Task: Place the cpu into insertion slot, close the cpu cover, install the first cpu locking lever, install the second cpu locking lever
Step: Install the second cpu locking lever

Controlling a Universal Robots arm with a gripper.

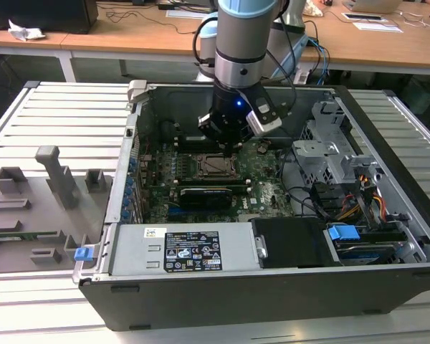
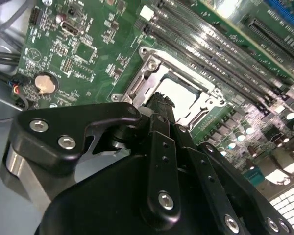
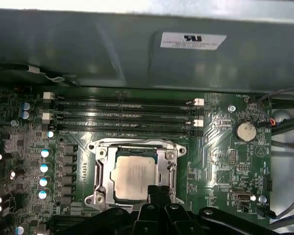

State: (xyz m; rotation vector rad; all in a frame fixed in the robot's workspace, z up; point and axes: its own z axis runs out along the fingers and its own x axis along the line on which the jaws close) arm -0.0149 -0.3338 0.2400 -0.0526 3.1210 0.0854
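Observation:
The cpu (image 3: 133,174) lies flat in the insertion slot (image 3: 137,143), its silvery top showing through the square cut-out. The cpu cover (image 3: 102,171) is down over the chip's edges. I cannot tell how the locking levers stand. My gripper (image 3: 159,192) is shut with nothing in it, its tips just above the socket's near edge. In the second wrist view the gripper (image 2: 159,100) hangs in front of the cpu (image 2: 181,95) and the cpu cover (image 2: 152,66). In the exterior view the gripper (image 1: 226,140) is low inside the case, just behind the socket (image 1: 216,166).
Long black memory slots (image 3: 122,115) run beside the socket, with a coin battery (image 3: 245,130) nearby. A black graphics card (image 1: 204,195) sits in front of the socket. The drive cage (image 1: 330,150), cables and power supply (image 1: 190,251) crowd the case. A grey fixture plate (image 1: 43,193) lies at the exterior view's left.

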